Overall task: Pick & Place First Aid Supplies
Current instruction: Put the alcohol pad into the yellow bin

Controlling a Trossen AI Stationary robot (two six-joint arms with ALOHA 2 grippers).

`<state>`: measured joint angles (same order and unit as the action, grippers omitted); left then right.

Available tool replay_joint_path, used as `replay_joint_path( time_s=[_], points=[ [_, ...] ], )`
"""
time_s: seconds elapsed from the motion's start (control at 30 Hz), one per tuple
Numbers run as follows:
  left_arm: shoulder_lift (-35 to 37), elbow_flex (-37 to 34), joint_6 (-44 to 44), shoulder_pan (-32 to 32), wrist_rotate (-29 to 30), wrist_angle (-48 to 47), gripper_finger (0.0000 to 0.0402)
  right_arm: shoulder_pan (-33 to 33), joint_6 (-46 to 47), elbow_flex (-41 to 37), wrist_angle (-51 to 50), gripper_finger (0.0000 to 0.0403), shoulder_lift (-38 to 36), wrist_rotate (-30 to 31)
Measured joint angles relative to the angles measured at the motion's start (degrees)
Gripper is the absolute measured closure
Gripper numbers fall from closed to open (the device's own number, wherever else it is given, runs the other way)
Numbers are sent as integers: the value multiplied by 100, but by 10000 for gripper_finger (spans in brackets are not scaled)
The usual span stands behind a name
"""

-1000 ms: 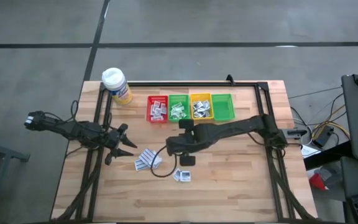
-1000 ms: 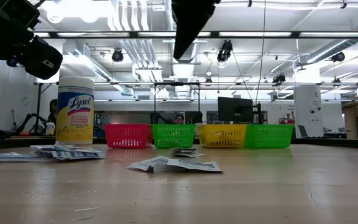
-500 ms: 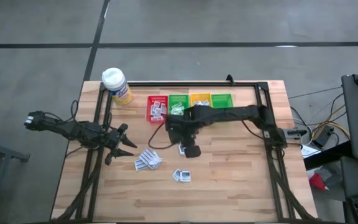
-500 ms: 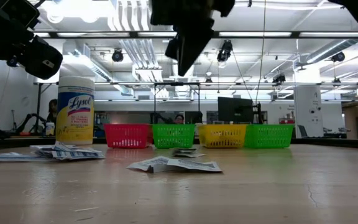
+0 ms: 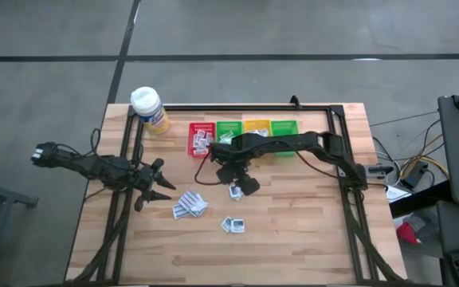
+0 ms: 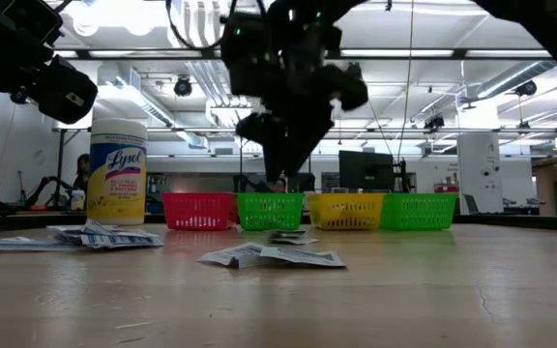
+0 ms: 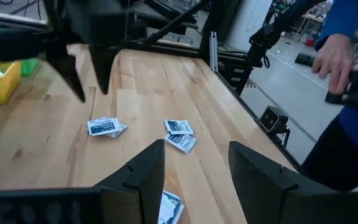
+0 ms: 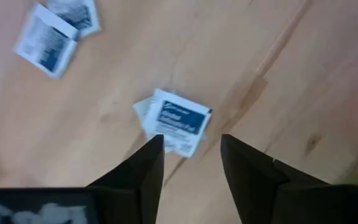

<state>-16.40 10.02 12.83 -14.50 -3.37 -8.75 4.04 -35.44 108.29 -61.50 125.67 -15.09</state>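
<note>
A white sachet with blue print (image 8: 176, 119) lies flat on the wooden table (image 5: 309, 215), mid-table, in front of the bins. My right gripper (image 8: 191, 146) hangs open just above it, pointing steeply down, touching nothing; the high view shows the gripper (image 5: 232, 177) over that sachet (image 5: 234, 192). More sachets lie in a pile (image 5: 190, 206) and a small group (image 5: 232, 226) nearer the front edge. Others fill the red bin (image 5: 202, 139). My left gripper (image 5: 159, 182) waits open at the table's left, empty.
Red, green (image 5: 228, 132), yellow (image 5: 256, 127) and a second green bin (image 5: 285, 127) stand in a row at the far edge. A yellow white-capped bottle (image 5: 150, 110) stands at the far left corner. A person in blue (image 7: 344, 68) stands beyond the table's front edge.
My right gripper has come down from high above the table to just over the single sachet, rolling and tipping steeply downward. Its fingers, one shut wedge in the low view before, now stand apart. The sachets have not moved.
</note>
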Motion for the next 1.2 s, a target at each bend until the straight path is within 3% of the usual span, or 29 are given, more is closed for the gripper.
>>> replay_joint_path(
  time_s=[0.4, 0.63, 1.2],
  points=[
    [0, 0, 519, 0, 1, 25, 229, 264, -484, 400, 66, 237, 845, -61],
    [-7, 0, 525, 0, 1, 74, 229, 398, -212, 463, -122, 241, 1028, -653],
    [-24, 0, 519, 0, 349, 63, 229, 238, 63, 404, 20, 248, 1121, -592]
  ],
)
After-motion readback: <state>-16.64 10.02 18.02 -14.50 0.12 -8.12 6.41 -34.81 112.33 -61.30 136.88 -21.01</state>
